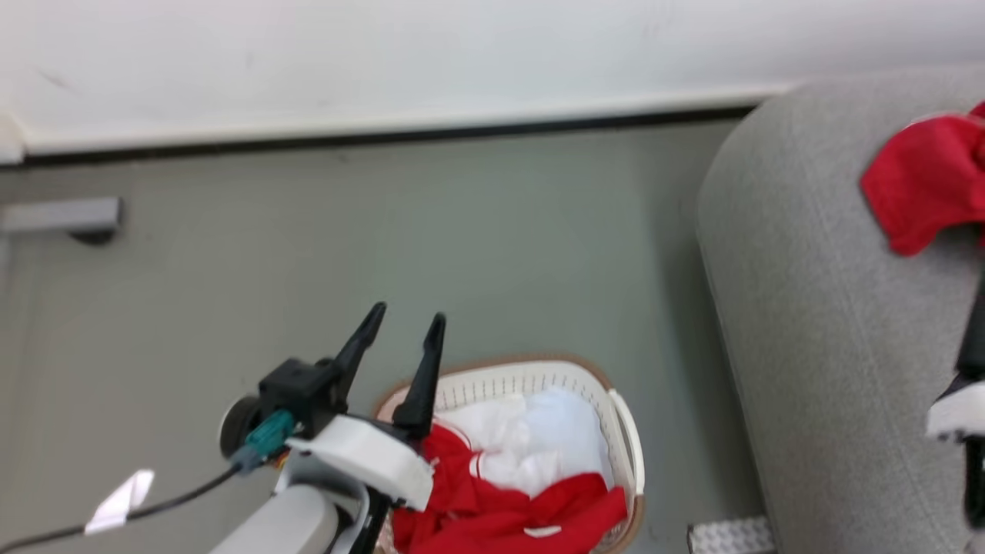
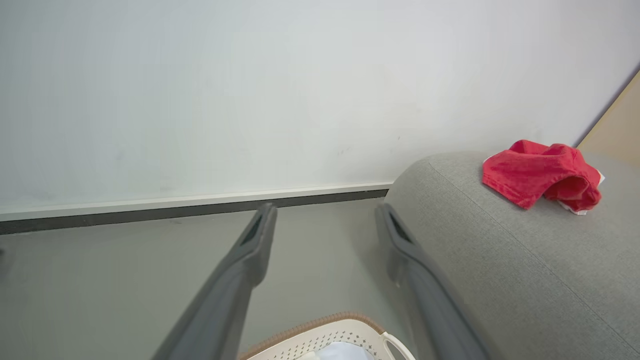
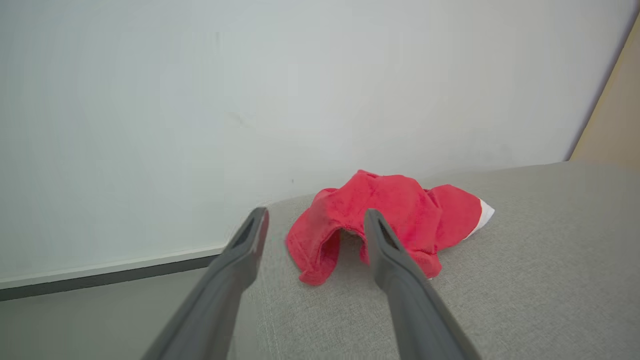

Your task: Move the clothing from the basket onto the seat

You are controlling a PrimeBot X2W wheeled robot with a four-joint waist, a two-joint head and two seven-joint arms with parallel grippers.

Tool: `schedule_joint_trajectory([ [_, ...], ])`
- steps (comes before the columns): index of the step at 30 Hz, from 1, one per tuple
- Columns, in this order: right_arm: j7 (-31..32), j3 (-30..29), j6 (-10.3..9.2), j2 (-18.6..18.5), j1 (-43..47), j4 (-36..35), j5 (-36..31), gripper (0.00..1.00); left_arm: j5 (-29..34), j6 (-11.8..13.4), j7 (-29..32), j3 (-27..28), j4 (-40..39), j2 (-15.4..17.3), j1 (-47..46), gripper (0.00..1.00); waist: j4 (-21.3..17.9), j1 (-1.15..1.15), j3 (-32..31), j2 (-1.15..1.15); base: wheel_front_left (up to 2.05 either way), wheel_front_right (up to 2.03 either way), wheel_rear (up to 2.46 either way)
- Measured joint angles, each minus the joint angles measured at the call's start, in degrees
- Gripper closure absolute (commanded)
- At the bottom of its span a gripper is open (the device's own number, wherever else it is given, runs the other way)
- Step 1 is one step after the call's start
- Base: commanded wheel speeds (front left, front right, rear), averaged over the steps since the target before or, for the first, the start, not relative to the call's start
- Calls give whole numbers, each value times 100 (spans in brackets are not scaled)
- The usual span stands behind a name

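Toward six o'clock in the head view, the cream laundry basket (image 1: pixel 508 383) sits on the grey floor (image 1: pixel 462 231). Red clothing (image 1: pixel 500 512) with white trim is heaped in its six-o'clock half, and crumpled pale blue-white laundry (image 1: pixel 542 438) fills the twelve-o'clock half. The left gripper (image 1: pixel 408 312) hangs over the basket's nine-o'clock rim, fingers pointing toward twelve. Its jaws are spread wide and hold nothing. At three o'clock stands the grey sofa (image 1: pixel 808 308), close beside the basket but apart from it. A crumpled red garment (image 1: pixel 923 185) lies on the sofa's rounded top, near two o'clock.

From the right wrist view, the right gripper (image 3: pixel 316 213) is over the sofa cushion, jaws wide apart and empty. The red garment lies just beyond its fingertips at twelve o'clock. I cannot tell whether the right finger (image 3: pixel 395 260) touches the cloth. A white wall (image 3: pixel 250 100) rises behind.
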Motion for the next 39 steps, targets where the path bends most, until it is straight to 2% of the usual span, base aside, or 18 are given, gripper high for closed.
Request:
schedule_joint_trajectory([
  [8, -1, 959, -1, 207, 1315, -1107, 756, 0, 655, 25, -10, 1148, -141, -272, 1244, 0, 222, -1, -736, 0, 0, 0, 0],
  [13, -1, 1422, 0, 242, 1871, -1417, 689, 0, 1179, -182, -10, 1849, -134, -461, 1900, 0, 399, 0, -1082, 0, 0, 0, 0],
  [15, -1, 1556, 0, 252, 2037, -1441, 530, 0, 1333, -272, -10, 2046, -86, -542, 2122, 0, 450, 0, -1213, 0, 0, 0, 0],
  [25, 0, 1912, 0, 252, 2346, -1268, 587, 0, 1906, -869, -10, 2919, 247, -1080, 2644, 0, 593, 0, -1569, 0, 0, 0, 0],
  [36, 0, 2048, 0, 252, 2386, -1192, 694, 0, 2313, -1369, -10, 3446, 595, -1410, 2696, 0, 590, 1, -1563, 0, 0, 0, 0],
  [39, 0, 2056, 0, 252, 2386, -1199, 695, 0, 2401, -1415, -10, 3523, 590, -1491, 2696, 0, 557, 2, -1527, 0, 0, 0, 0],
])
